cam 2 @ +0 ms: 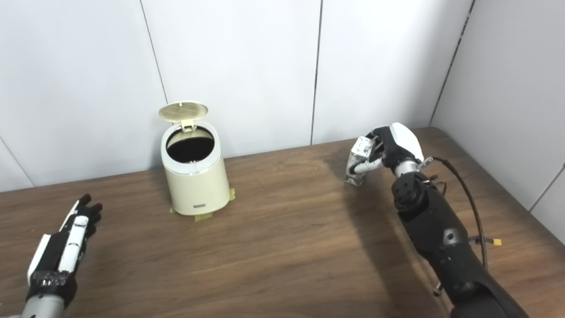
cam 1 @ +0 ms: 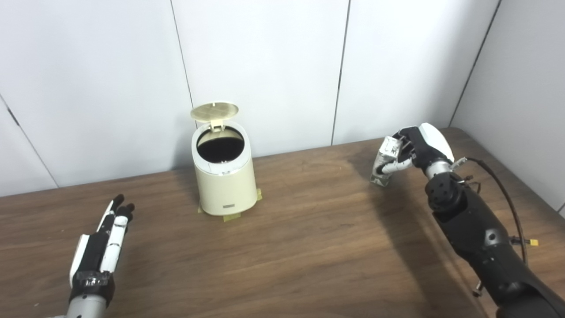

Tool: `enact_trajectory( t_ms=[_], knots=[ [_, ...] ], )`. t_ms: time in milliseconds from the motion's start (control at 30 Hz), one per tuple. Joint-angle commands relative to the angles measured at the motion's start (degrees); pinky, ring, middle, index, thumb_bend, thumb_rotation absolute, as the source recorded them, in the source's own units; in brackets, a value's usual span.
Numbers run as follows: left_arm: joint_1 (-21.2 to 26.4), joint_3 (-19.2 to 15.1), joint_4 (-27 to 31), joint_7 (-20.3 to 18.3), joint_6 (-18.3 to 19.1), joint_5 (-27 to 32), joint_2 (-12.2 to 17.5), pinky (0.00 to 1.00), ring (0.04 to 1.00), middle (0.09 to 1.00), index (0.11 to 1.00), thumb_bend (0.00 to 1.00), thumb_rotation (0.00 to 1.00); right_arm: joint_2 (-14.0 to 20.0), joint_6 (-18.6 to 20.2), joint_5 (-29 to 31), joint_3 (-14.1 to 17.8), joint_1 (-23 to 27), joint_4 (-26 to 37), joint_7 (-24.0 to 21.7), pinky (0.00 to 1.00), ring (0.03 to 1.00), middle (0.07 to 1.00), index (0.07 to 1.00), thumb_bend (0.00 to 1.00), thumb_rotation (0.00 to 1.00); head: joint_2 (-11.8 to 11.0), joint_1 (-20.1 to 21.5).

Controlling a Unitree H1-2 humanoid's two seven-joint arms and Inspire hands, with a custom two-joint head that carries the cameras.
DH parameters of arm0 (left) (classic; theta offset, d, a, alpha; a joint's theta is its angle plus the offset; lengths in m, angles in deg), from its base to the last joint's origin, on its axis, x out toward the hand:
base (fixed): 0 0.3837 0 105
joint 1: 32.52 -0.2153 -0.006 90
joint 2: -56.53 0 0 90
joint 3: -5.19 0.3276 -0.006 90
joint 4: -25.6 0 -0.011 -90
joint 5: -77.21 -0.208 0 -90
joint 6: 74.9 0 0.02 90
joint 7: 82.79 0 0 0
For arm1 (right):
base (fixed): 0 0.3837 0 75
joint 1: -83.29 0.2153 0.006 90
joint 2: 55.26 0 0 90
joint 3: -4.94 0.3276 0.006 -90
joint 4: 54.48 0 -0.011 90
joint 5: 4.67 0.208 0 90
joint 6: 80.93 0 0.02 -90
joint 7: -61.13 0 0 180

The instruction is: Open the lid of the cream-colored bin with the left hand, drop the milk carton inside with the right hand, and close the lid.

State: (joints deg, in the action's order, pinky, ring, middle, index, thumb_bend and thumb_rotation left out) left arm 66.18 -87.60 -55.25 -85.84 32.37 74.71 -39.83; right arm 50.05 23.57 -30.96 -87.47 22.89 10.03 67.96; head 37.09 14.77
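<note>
Cream-colored bin (cam 1: 224, 179): upper centre-left of frame, upright on the wooden table (cam 1: 309, 247); yellow tape tabs (cam 1: 231, 217) at its base, probably to fix its position; lid (cam 1: 214, 111) raised on the rear hinge, dark mouth exposed for the drop. Milk carton (cam 1: 385, 161): right of centre, well apart from the bin, clasped in the right hand (cam 1: 412, 150), fingers wrapped round it. Left hand (cam 1: 106, 240): lower left, fingers extended, holding nothing, clear of the bin.
</note>
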Motion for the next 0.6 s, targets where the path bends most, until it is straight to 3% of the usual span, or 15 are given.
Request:
enact_trajectory(
  t_ms=[0, 233, 567],
  knots=[
    [1.39, 0.12, 1.6, -0.27, -1.19, -0.04, 0.71, 0.98, 0.958, 0.939, 0.997, 0.52, 0.92, 1.12, -2.68, -0.19, 0.83, 2.58, 0.86, 2.15, 0.44, 0.483, 0.477, 0.492, 0.53, 0.0, 0.08, -0.17],
    [1.32, 0.42, 1.47, -0.29, -1.51, -0.48, 0.88, 1.0, 0.965, 0.941, 0.999, 0.52, 0.93, -0.18, -7.04, -0.06, 2.28, 1.12, 5.01, 5.82, 0.42, 0.437, 0.494, 0.488, 0.52, 0.0, 0.03, -0.43],
    [1.4, 1.15, 0.17, 0.18, -2.38, -0.19, 0.06, 1.0, 0.955, 0.932, 0.998, 0.5, 0.93, -4.01, -11.22, 0.0, 1.57, 0.89, 15.4, 5.27, 0.41, 0.434, 0.495, 0.49, 0.52, 0.0, -0.35, -2.25]
  ],
)
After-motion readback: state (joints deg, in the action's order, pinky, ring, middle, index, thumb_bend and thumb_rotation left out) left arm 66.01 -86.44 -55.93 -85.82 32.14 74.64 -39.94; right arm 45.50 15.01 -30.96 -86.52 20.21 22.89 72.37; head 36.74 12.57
